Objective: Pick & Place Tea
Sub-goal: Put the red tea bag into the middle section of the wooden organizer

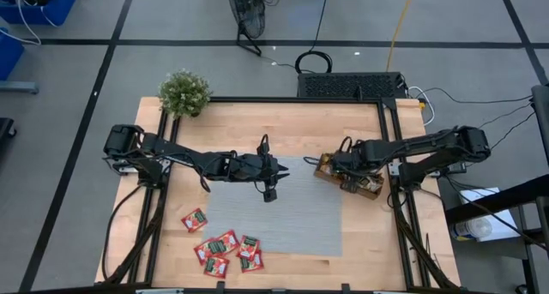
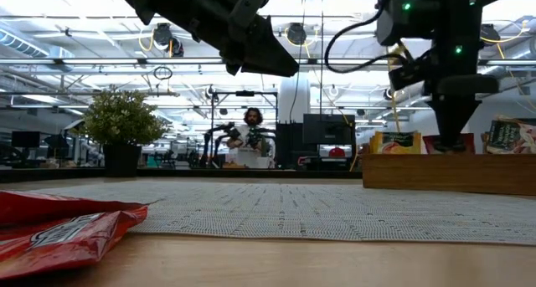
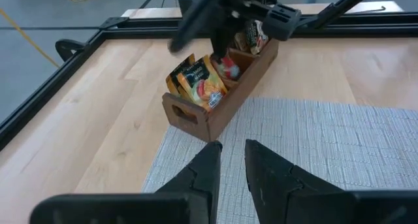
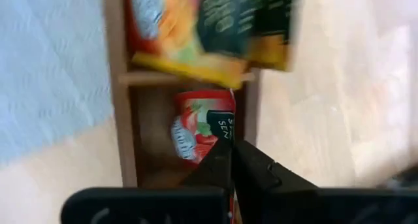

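My right gripper [image 4: 230, 149] points down into the middle compartment of the brown wooden tray [image 1: 371, 189], which stands at the grey mat's [image 1: 283, 217] right edge. It is shut on a red tea sachet [image 4: 199, 126] standing there. Orange-yellow and dark green sachets [image 3: 199, 83] stand upright in the neighbouring compartment. Several red sachets [image 1: 225, 247] lie flat on the table and the mat's near left corner. My left gripper [image 3: 232, 149] hovers over the mat's far part, its fingers a little apart with nothing between them. My right gripper pinches the red sachet by its edge [image 4: 225, 134] between its two fingers, coming from above and pointing steeply down. The sachet stands inside the tray's middle compartment. My own fingers hide how far back it reaches between them.
A small potted plant [image 1: 184, 93] stands at the table's far left corner. The black frame rails [image 1: 390, 140] run along the table's edges. A person sits far back in the room [image 2: 251, 136]. Bare wood lies to the left of the mat.
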Robot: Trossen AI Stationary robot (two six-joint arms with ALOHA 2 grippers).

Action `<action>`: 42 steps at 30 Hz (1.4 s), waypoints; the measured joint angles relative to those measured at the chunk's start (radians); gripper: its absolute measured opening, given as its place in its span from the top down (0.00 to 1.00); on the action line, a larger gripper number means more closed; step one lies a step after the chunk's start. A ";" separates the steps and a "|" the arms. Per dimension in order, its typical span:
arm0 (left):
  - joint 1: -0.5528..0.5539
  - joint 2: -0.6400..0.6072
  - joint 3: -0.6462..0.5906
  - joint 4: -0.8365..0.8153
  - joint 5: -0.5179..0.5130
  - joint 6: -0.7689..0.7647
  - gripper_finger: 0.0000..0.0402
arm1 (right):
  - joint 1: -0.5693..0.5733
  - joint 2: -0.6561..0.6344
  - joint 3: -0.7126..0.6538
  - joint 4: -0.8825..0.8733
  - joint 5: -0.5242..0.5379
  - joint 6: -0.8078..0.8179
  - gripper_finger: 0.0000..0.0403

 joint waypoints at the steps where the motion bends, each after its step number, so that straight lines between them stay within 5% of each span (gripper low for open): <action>1: 0.000 0.000 0.000 0.000 0.000 0.000 0.80 | 0.014 -0.006 0.000 0.000 0.028 0.055 1.00; 6: 0.000 0.000 0.000 0.002 0.000 0.003 0.80 | 0.093 -0.023 0.000 -0.014 0.127 0.250 1.00; 14: 0.000 0.000 0.000 0.002 0.000 0.006 0.80 | 0.152 -0.016 -0.017 -0.051 0.225 0.324 1.00; 36: 0.000 0.000 0.000 0.002 0.000 0.000 0.80 | 0.151 -0.015 -0.089 -0.047 0.234 0.320 1.00; 42: 0.000 0.000 0.000 0.002 0.000 -0.001 0.80 | 0.146 -0.015 -0.089 -0.047 0.235 0.321 0.91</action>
